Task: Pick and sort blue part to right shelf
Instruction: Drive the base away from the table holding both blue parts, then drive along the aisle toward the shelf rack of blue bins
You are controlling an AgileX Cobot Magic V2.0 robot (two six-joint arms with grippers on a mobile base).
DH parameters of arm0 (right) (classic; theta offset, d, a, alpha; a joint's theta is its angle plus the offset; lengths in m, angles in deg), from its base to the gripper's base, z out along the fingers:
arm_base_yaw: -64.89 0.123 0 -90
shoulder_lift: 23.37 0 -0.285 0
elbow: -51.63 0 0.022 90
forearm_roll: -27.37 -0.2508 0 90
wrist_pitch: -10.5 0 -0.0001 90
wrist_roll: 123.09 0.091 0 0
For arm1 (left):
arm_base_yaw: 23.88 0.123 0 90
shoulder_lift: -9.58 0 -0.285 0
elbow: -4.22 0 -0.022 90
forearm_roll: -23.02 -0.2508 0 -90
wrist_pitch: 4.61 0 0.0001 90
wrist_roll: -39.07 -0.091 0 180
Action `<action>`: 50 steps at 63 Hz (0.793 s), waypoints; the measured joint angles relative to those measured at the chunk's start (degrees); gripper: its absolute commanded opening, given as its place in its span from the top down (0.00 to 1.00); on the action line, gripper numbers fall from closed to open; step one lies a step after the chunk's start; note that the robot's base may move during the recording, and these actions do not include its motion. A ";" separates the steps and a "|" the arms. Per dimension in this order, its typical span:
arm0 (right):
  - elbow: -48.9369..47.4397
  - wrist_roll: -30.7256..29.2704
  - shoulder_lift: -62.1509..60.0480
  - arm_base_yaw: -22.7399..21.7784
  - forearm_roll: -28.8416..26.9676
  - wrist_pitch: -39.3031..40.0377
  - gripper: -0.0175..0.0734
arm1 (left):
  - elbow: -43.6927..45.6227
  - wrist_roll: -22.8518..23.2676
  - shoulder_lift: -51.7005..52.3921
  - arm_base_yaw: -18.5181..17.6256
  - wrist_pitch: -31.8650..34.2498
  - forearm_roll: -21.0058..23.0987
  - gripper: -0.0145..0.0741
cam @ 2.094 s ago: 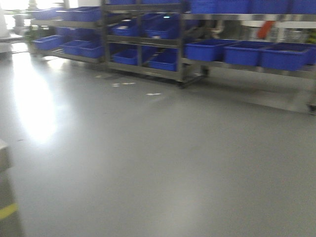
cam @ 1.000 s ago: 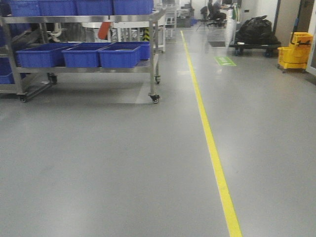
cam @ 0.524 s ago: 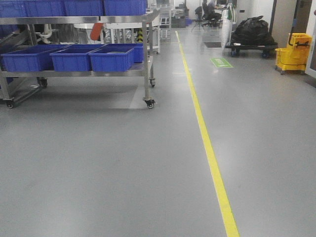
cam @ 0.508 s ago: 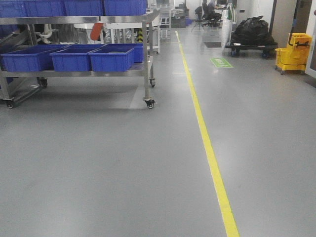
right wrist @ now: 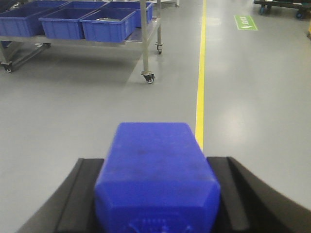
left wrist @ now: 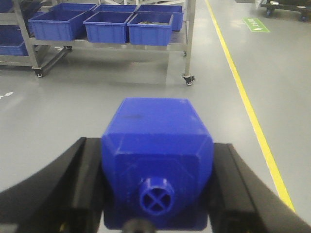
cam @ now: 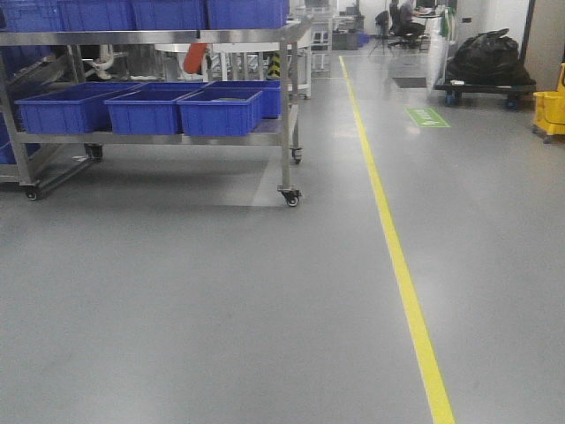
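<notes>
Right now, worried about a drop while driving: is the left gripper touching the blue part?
Touching. In the left wrist view the left gripper has both fingers flush against the sides of the blue part, no gap.

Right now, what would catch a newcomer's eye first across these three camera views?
A blue part fills the left wrist view, clamped between the left fingers; a similar blue block sits between the right fingers. Ahead in the front view, a yellow floor line runs past a wheeled steel rack of blue crates.
</notes>
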 measured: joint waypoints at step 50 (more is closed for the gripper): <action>0.00 0.00 0.00 0.00 0.00 0.00 0.37 | 0.00 0.00 0.00 0.00 0.00 0.00 0.51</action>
